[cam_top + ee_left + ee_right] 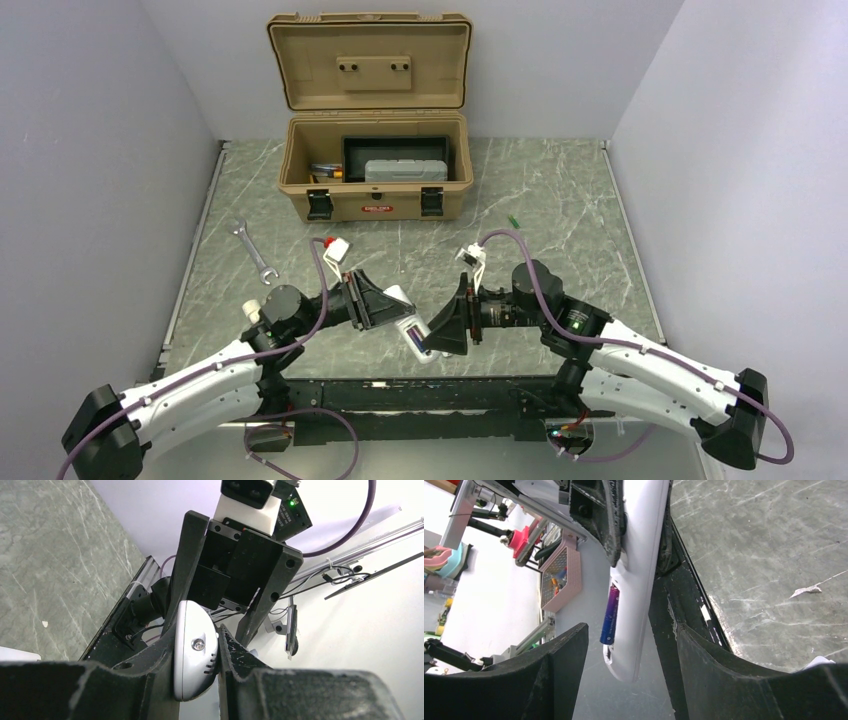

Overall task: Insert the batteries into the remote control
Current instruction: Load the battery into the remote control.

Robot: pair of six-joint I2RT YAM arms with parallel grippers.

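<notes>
The remote [405,318] was held up off the table [560,220], between the two arms and near the front edge; it was pinched at one end by the left hand [385,305], whose two fingers were seen in the left wrist view pressed against the remote's [195,650] rounded sides, with its small lens facing that camera. The right hand [440,330] was brought close to the free end of the remote; in the right wrist view its fingers [559,670] were spread wide, and the remote [641,555] was framed in the gap between them; whether either finger touched it could not be told. A purple battery [609,615] was seen lying lengthwise along the open recess near that free end; whether it was fully seated could not be told. A green battery [513,220] was left lying on the table, well apart from both hands, to the right of a tan toolbox [375,195]; the toolbox was set at the back of the table with its lid raised, and a black tray and a grey case were seen inside. A silver wrench [252,252] was laid flat on the table on the left side, between the toolbox and the left arm.
</notes>
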